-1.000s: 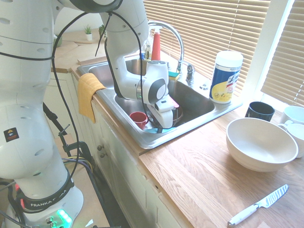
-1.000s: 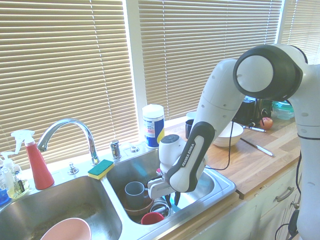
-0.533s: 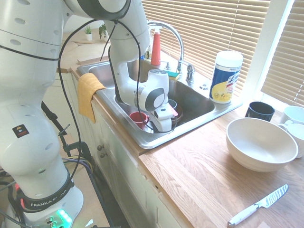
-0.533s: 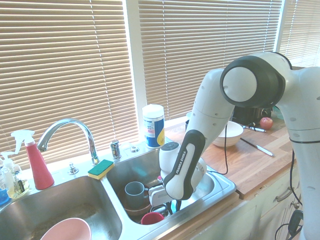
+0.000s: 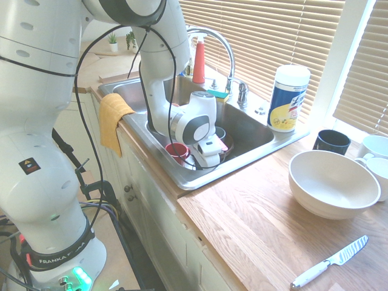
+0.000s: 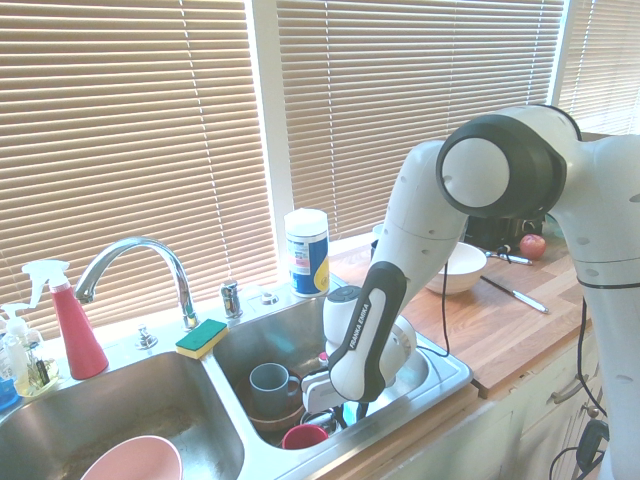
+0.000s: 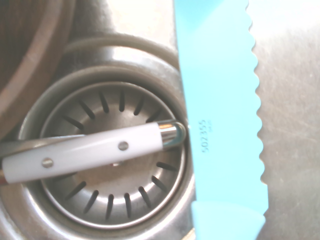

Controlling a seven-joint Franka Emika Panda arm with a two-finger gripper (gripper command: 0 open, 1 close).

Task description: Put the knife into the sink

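Nearest on the wooden worktop (image 5: 267, 224) lies a white-handled knife (image 5: 330, 262), with a big white bowl (image 5: 333, 183) behind it. Past those, the arm reaches straight down into the sink (image 5: 257, 140), its gripper (image 5: 203, 163) low among a red cup (image 5: 176, 151) and a grey mug (image 6: 270, 381). The fingers are closed on something, but on what I cannot tell; they are hidden behind the hand. Close up, the turquoise knife (image 7: 220, 115) lies along the steel sink floor just beside the drain strainer (image 7: 112, 160), where a white-handled utensil (image 7: 85, 152) rests across it. Further back stands a wipes canister (image 5: 288, 98).
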